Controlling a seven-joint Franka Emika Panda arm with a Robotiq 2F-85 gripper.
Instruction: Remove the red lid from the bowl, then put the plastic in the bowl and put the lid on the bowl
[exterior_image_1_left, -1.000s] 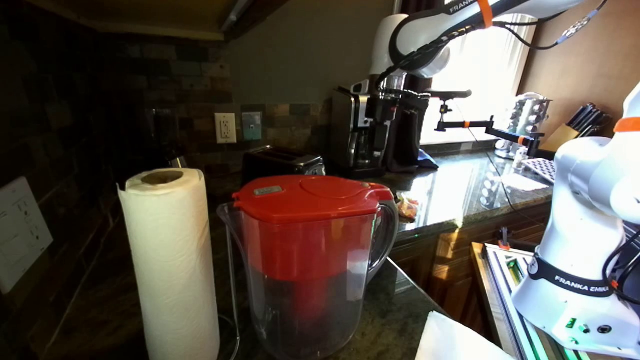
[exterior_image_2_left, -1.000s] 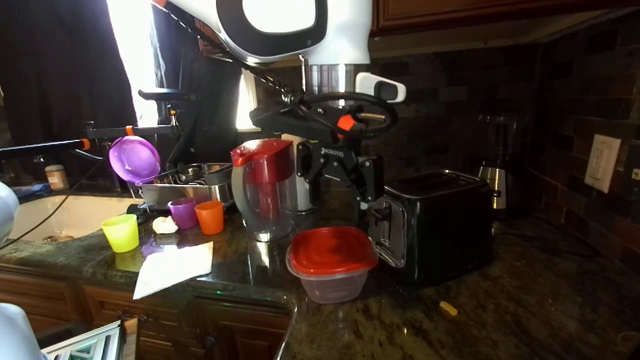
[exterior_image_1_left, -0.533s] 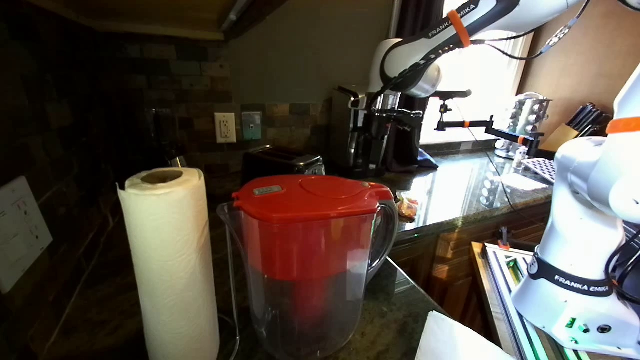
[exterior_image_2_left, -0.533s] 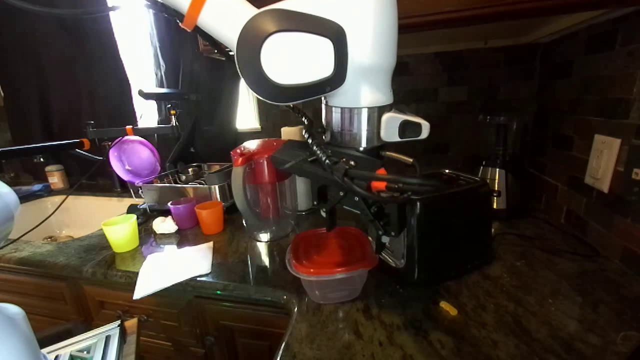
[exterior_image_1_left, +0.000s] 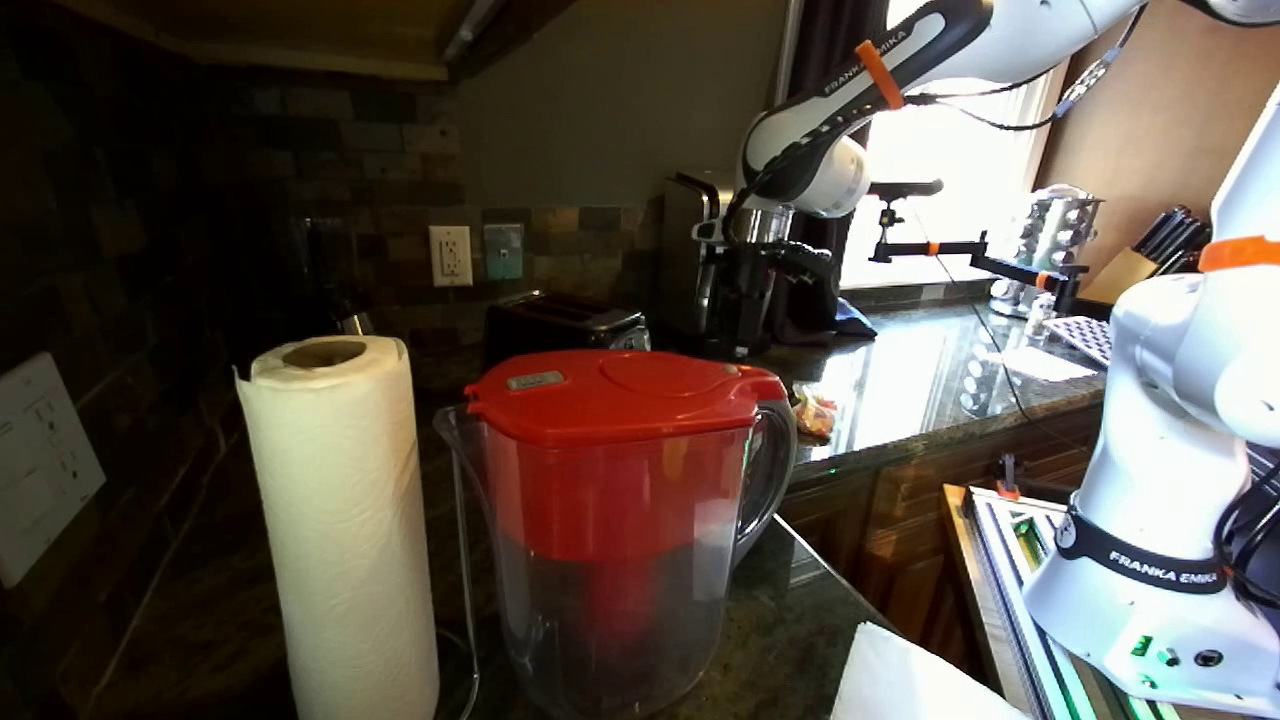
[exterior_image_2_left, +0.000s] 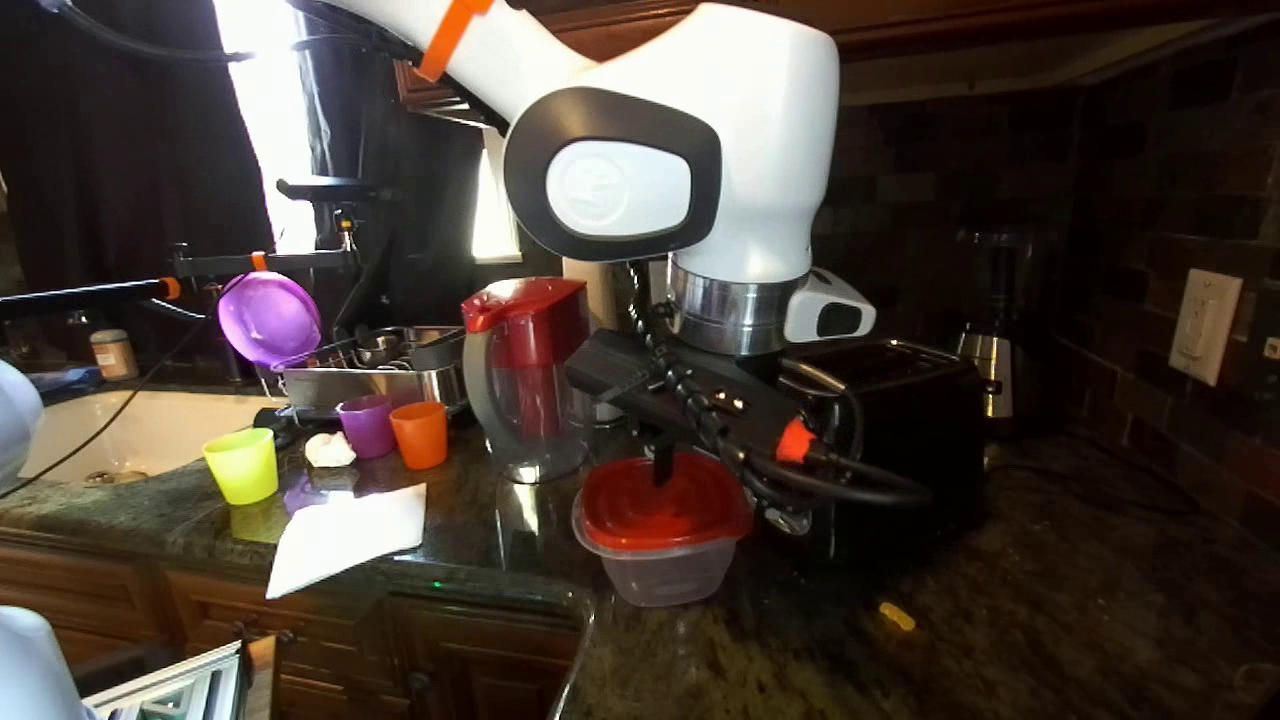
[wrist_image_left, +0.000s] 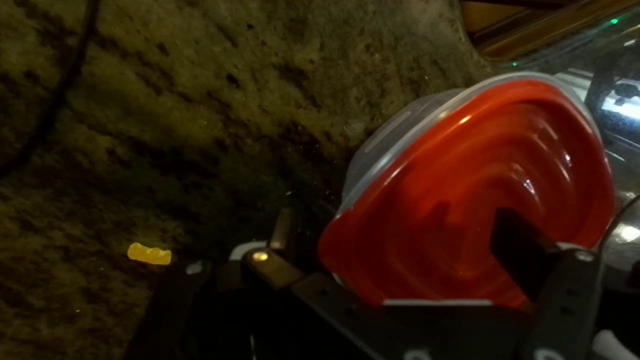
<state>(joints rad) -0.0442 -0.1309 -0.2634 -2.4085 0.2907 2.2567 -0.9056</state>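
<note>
1. Wrist view: The black two-fingered gripper (wrist_image_left: 395, 220) was spread wide and held nothing, one of its fingers (wrist_image_left: 522, 255) above the rounded-square red plastic lid (wrist_image_left: 475, 170), the other past the lid's edge; whether either touched it could not be told.
2. The lid rested on top of a clear plastic bowl (exterior_image_2_left: 668, 575), which stood upright on a dark, speckled stone desk (exterior_image_2_left: 1000, 660), just beside a black toaster (exterior_image_2_left: 940, 440).
3. In an exterior view, a small yellow oblong piece (exterior_image_2_left: 897, 615) lay on the desk to the right of the bowl, apart from it.
4. A clear pitcher with a large red top (exterior_image_1_left: 620, 480) stood in both exterior views, near an upright white paper-towel roll (exterior_image_1_left: 345, 530).
5. In an exterior view, a lime-green cup (exterior_image_2_left: 242, 467), a purple cup (exterior_image_2_left: 367, 427) and an orange cup (exterior_image_2_left: 420, 437) stood left of the pitcher.
</note>
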